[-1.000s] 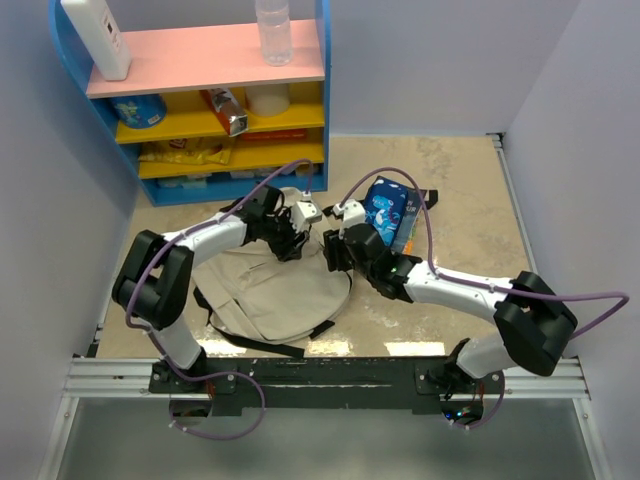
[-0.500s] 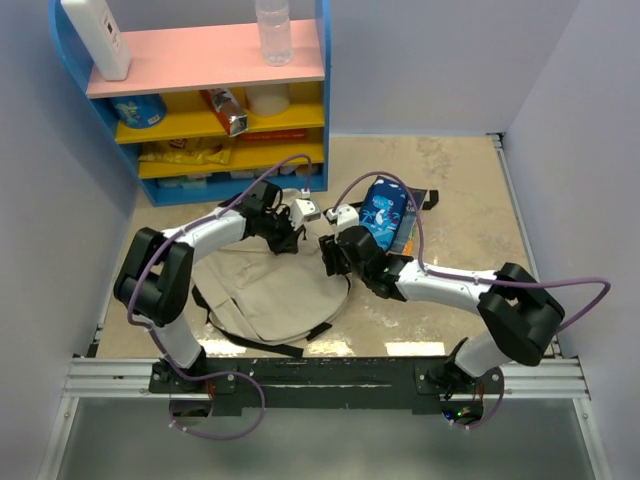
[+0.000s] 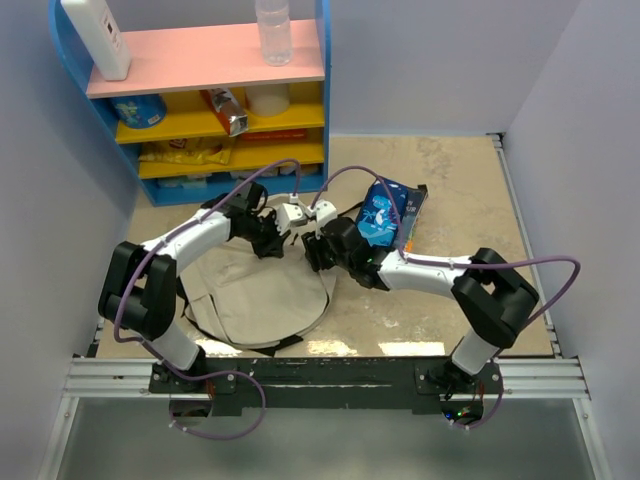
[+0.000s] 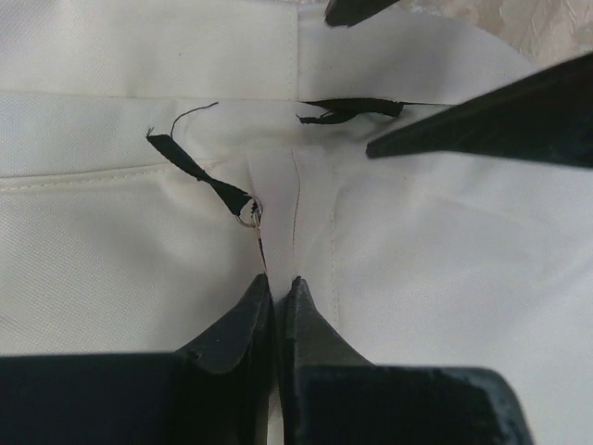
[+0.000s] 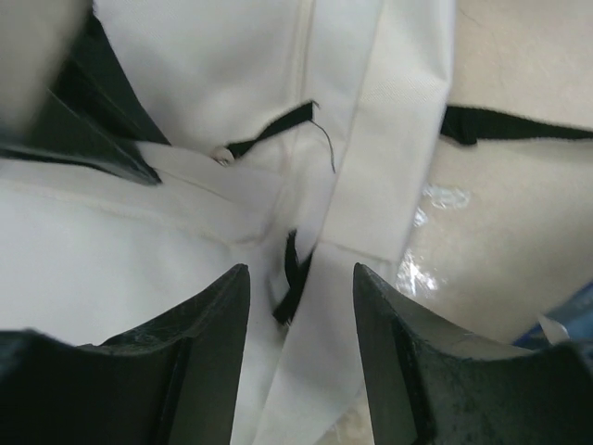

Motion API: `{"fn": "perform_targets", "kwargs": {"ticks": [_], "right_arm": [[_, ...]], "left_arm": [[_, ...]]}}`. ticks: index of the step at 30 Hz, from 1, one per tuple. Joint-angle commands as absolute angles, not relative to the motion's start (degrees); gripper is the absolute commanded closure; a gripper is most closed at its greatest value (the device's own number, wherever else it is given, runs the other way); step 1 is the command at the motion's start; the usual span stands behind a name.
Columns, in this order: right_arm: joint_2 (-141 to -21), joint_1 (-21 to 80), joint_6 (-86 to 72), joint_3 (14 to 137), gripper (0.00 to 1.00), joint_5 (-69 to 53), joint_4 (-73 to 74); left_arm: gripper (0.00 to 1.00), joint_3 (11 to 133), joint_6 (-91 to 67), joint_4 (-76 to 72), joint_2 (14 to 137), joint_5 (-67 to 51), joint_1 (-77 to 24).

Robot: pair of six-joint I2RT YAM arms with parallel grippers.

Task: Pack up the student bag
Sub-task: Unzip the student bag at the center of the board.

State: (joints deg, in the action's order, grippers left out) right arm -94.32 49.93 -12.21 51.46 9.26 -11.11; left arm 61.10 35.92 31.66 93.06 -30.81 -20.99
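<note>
Left wrist: my left gripper (image 4: 278,286), clenched on a thin fold of soft cream canvas backpack (image 4: 445,278) between its fingertips; right gripper (image 5: 301,273) released. Risk: this shallow pinch may slip under pull.

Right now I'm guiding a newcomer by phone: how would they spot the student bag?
On the marbled table, before the blue shelf unit, the student bag lies flat at left. It is large cream canvas with black straps, far bigger than the blue book beside it.
</note>
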Motion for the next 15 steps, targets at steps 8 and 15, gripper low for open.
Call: {"fn": "perform_targets", "kwargs": {"ticks": [8, 15], "right_arm": [[-99.23, 50.27, -11.6, 55.46, 0.54, 3.51, -15.65], [-101.51, 50.19, -10.55, 56.16, 0.59, 3.78, -16.08]], "left_arm": [[1.0, 60.21, 37.79, 31.55, 90.0, -32.52, -20.74], [1.0, 59.94, 37.53, 31.29, 89.21, -32.61, -20.74]]}}
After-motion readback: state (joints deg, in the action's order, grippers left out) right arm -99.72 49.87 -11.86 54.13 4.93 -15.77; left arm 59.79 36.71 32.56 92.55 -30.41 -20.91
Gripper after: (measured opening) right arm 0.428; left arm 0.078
